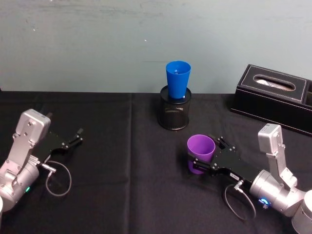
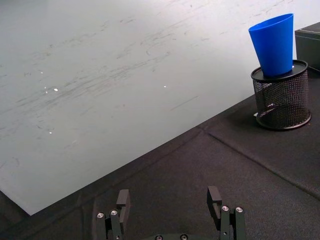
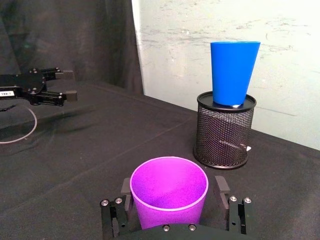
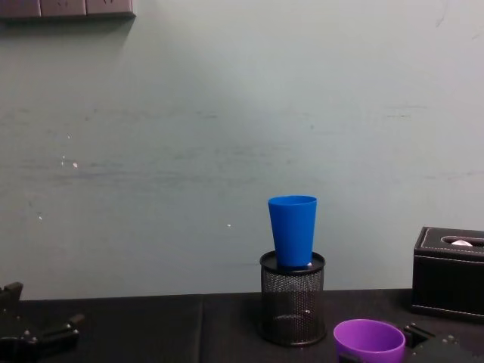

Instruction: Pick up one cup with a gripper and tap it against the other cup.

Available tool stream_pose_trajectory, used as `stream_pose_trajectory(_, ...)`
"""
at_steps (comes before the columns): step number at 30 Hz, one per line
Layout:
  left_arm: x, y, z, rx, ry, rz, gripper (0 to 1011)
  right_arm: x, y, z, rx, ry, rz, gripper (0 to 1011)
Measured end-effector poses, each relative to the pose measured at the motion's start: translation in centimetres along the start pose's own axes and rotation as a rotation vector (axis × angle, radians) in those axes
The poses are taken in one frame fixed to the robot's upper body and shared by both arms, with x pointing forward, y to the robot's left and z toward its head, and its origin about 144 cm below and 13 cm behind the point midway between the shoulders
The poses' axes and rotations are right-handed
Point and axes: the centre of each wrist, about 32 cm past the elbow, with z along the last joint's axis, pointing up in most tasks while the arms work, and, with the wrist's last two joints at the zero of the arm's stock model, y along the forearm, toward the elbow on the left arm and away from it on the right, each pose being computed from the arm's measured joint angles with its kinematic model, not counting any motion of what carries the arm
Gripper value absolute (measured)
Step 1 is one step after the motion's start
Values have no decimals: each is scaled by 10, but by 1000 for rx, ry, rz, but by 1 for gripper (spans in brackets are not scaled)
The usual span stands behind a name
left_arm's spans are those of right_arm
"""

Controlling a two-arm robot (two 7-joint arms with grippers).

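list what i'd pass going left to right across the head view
left gripper, idle → blue plastic tumbler standing on the black mesh pen holder → purple plastic cup, inside the open right gripper → black rectangular tissue box

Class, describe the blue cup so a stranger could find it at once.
On the black table, look back near the wall for the mesh holder. The blue cup stands on it, about the same size and shape as the purple cup at the right gripper.
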Motion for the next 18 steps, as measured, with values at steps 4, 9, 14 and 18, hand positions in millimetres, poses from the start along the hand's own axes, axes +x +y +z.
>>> stream_pose_trajectory(4,0,0,0,0,0,0,1012,1,2,0,0,-1,6,1003)
stream_pose_trajectory(9,0,0,0,0,0,0,1012,1,4,0,-2,-2,10,1003)
stream_pose_trajectory(14,0,0,0,0,0,0,1012,1,5,0,-3,-2,12,1003)
stream_pose_trajectory(18,0,0,0,0,0,0,1012,1,5,0,-3,-2,12,1003)
